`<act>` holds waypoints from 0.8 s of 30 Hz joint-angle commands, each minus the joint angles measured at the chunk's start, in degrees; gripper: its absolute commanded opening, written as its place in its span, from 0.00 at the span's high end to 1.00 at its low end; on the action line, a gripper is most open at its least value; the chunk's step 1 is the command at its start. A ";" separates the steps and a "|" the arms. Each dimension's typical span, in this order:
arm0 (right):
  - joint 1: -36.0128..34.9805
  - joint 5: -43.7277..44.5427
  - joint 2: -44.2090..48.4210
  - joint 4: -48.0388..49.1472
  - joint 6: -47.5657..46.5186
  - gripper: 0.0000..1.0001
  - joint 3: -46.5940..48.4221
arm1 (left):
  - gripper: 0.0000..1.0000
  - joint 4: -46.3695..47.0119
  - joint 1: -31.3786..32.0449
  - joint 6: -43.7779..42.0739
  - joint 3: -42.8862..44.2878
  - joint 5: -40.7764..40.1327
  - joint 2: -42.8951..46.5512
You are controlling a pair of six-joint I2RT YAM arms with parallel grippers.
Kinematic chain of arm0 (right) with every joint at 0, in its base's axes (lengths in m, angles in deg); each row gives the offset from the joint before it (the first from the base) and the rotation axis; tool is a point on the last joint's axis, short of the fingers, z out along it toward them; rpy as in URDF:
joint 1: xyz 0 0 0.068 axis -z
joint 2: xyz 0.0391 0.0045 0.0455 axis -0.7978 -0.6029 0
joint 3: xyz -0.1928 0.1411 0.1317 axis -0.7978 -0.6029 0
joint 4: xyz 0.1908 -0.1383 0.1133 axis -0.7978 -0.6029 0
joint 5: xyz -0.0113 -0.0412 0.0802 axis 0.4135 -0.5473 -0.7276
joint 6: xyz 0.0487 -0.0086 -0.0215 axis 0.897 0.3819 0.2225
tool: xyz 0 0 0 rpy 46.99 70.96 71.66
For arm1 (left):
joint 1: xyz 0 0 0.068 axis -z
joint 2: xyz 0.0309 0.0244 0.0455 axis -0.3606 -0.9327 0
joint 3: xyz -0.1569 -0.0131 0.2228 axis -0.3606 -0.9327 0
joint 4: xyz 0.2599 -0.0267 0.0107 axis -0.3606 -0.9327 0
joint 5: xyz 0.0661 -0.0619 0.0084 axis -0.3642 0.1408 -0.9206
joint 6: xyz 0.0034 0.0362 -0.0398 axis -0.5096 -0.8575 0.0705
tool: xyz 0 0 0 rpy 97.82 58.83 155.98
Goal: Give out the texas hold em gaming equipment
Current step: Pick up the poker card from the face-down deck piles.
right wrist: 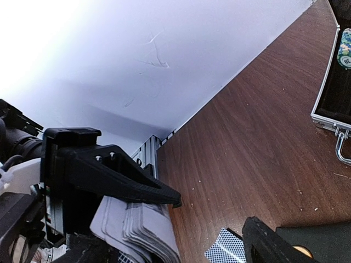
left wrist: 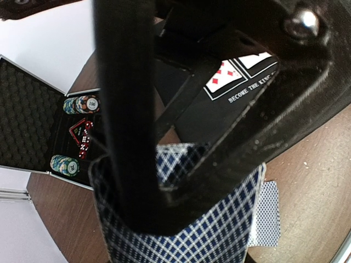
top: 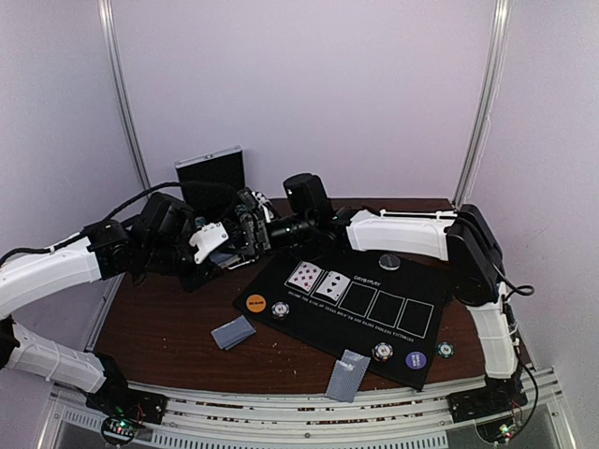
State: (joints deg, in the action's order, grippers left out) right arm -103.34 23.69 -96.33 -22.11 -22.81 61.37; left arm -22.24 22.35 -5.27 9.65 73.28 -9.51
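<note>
My left gripper (top: 217, 245) is shut on a deck of blue-checked playing cards (left wrist: 219, 230) and holds it above the table's left part. My right gripper (top: 248, 234) reaches across to that deck. It is open, and one of its fingers (right wrist: 120, 181) rests along the deck's top edge (right wrist: 143, 229), while the other finger (right wrist: 269, 241) stands well apart. Two face-up cards (top: 316, 279) lie on the black mat (top: 374, 323). An orange button (top: 255, 303), striped chips (top: 382, 352), a purple button (top: 415, 359) and a dark silver button (top: 390, 262) sit on the mat.
An open metal case (left wrist: 33, 120) with chip stacks (left wrist: 82, 104) and red dice (left wrist: 82, 137) lies at the back left. Face-down cards lie on the wood, one pile (top: 233, 332) in front of the mat and another (top: 347, 374) at the near edge. White walls close in the back and sides.
</note>
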 commanded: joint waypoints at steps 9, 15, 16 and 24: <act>0.33 5.12 1.27 -11.01 -7.34 0.52 2.40 | 0.64 3.15 0.02 -0.67 1.25 1.05 0.93; 1.09 6.80 3.73 -12.11 -8.35 0.58 0.65 | 0.64 3.13 0.02 -0.65 0.92 0.88 0.82; 1.17 6.89 3.84 -12.41 -8.62 0.59 0.63 | 0.64 3.11 0.02 -0.67 0.94 0.88 0.80; 1.10 6.18 4.49 -13.89 -9.18 0.75 1.23 | 0.64 3.07 0.03 -0.66 0.94 0.65 0.54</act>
State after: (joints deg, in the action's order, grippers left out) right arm -103.10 27.26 -93.93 -33.15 -31.07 63.25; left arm -22.72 22.35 -5.51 9.65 73.15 -9.62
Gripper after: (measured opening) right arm 0.306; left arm 0.367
